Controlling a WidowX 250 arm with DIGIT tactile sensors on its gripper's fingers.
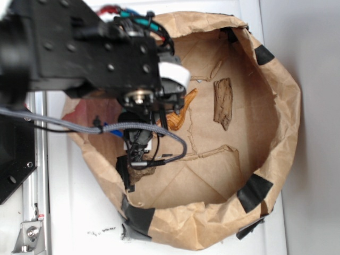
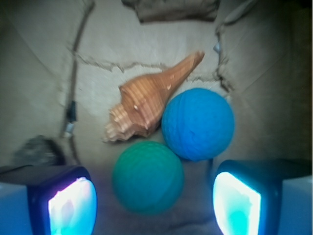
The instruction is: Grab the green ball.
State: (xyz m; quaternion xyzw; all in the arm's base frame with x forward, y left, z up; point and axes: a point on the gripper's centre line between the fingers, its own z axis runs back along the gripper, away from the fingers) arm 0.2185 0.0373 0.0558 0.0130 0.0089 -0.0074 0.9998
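Note:
The green ball (image 2: 148, 177) lies on the brown paper floor low in the wrist view, dimpled and teal-green. It sits between my gripper's (image 2: 154, 205) two fingers, a little ahead of the pads, with a gap on each side. The left pad (image 2: 68, 205) and right pad (image 2: 237, 200) stand wide apart, so the gripper is open and holds nothing. A blue ball (image 2: 198, 124) touches the green ball at its upper right. In the exterior view my arm (image 1: 79, 48) hangs over the bag's left side and hides the green ball.
An orange-brown spiral shell (image 2: 146, 100) lies just beyond both balls, touching the blue one. A piece of bark (image 1: 223, 102) lies further in. The crumpled paper bag's wall (image 1: 287, 106) rings the floor. A dark clump (image 2: 36, 149) sits at the left.

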